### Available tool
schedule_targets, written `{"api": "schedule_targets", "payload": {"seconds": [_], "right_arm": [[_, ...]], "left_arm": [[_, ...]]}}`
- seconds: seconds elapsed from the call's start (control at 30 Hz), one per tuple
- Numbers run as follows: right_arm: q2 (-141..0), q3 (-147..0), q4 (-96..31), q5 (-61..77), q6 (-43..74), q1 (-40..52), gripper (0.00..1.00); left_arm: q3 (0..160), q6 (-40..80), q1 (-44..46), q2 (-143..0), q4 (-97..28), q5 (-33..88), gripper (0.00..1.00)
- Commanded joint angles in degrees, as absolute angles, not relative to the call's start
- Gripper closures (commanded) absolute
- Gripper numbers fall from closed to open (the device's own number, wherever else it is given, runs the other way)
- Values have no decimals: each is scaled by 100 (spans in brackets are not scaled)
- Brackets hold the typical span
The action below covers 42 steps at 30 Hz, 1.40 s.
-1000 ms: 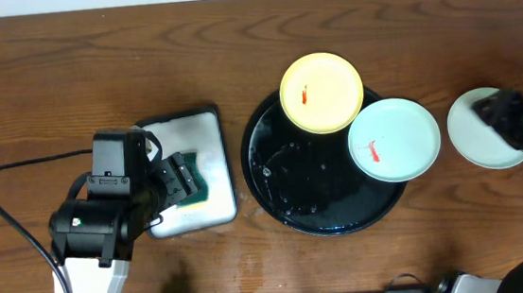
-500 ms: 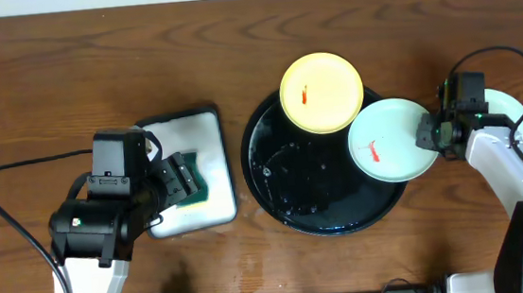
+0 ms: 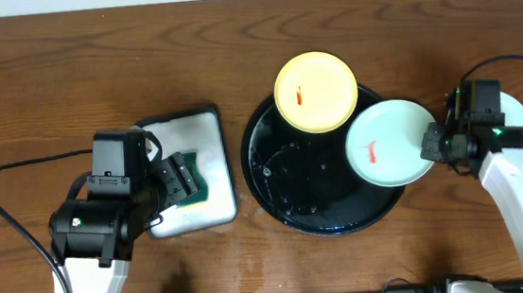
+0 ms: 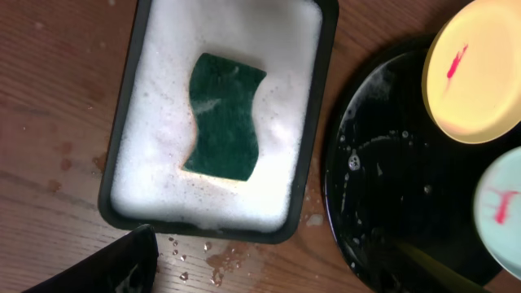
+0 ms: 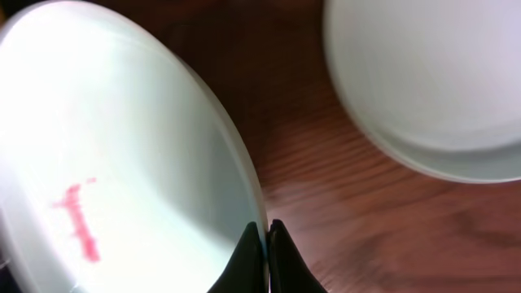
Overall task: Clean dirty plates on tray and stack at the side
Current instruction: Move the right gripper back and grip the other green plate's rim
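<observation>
1. pinching the right-hand rim of the smeared mint plate [image 3: 387, 143], the right gripper [image 3: 435, 141] has its jaws closed tight, with the thin edge caught between the tips.
2. that plate lies on the right side of the black tray [image 3: 289, 191] and overhangs the tray's rim toward the gripper. the yellow plate [image 3: 315, 90] sits on the tray's far side, just beside the mint one and seemingly touching it.
3. the left gripper [image 3: 181, 180] hangs over the foam tray [image 3: 204, 123] with its jaws spread wide, holding nothing.
4. only the right wrist view shows the dark fingertips [image 5: 248, 260] meeting at the plate's rim. it also shows the second mint plate [image 5: 431, 81] lying apart on bare wood. from overhead the arm covers much of that plate.
5. only the left wrist view shows the green sponge [image 4: 224, 114] whole, lying wavy-edged in white suds, with water drops on the table [image 4: 49, 73] below the tray. from overhead the gripper hides most of the sponge.
</observation>
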<state>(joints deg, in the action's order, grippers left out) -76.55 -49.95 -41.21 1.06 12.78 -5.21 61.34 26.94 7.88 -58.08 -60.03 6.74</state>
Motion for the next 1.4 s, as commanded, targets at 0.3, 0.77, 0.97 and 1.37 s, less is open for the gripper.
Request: {"api": "schedule_targets", "payload": {"seconds": [0.3,0.77,0.97,1.37], "right_arm": [[-7990,-4123,-3533,1291,2823,1140,99],[-8079,-4853,-3745,499,1221,1863,58],[-8082,-5087,-3907,648,1179,1863,60],[-8082,-5083,-3968,801,1284,1865,62]], "left_arm": [[6237,2661,762,-5826,-6018,685,18],[6237,2659,762,-5826,-6020,685,18],[6237,2661,762,-5826,-6020,685,18],[6095,2657,781,-5918,-5835,438,18]]}}
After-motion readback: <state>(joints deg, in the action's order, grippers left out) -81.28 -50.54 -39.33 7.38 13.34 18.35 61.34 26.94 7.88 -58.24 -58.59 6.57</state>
